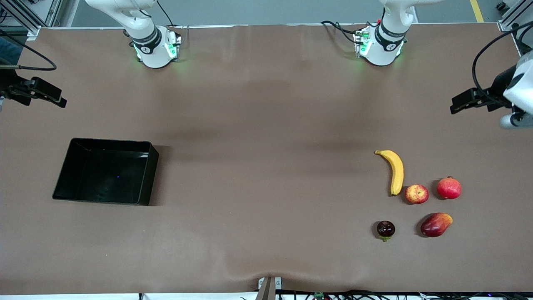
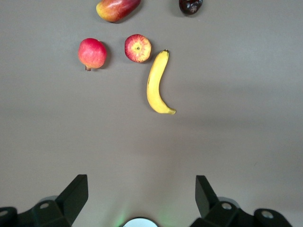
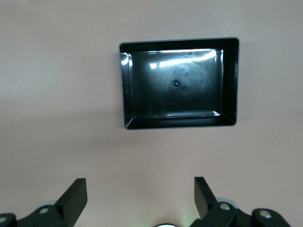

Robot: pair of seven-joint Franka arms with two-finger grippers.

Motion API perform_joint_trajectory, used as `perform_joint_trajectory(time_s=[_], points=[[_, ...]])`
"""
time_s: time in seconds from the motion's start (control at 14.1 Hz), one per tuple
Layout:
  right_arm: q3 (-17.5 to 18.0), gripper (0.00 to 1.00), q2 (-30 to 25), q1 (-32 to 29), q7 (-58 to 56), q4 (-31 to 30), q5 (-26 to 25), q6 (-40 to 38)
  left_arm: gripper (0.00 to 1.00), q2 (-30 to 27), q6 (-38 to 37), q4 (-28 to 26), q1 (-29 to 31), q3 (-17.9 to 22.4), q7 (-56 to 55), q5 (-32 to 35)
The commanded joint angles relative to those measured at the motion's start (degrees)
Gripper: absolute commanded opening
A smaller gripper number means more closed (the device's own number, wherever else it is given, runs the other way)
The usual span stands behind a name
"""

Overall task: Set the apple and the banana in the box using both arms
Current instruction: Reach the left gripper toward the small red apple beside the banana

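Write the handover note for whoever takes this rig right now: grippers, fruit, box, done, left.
Left gripper: open, holding nothing, up over bare table at the left arm's end.
Right gripper: open, holding nothing, up over bare table at the right arm's end.
Banana and apple: on the table side by side at the left arm's end, among other fruit.
Box: at the right arm's end, nothing in it.
Done: nothing. Left: both fruits into the box.

No words, numbers or brand names can be read anywhere. The black joint ring on the right arm [image 1: 145,43] and the one on the left arm [image 1: 389,39] each carry a small white round mark, too small to make out. The box [image 1: 143,183], the fruits and the table bear no lettering.
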Motion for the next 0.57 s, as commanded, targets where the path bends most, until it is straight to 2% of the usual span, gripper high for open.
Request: perform_joint_trajectory(time_s=[0.0,0.35,0.5], points=[[0.13,1.00,0.32,0.02,0.52,0.53,0.36,-0.57,1.00,3.29,2.51,0.98,-0.30,-0.19,-3.11,0.02],[0.13,1.00,0.50,0.11,0.52,0.53,0.27,-0.57,1.00,11.11,14.97,-1.56,-0.21,-0.11,-7.86,0.19],[0.13,1.00,0.50,0.46,0.52,0.53,0.27,-0.57,1.00,14.71,21.30,-2.88,-0.91,-0.19,-11.63,3.95]])
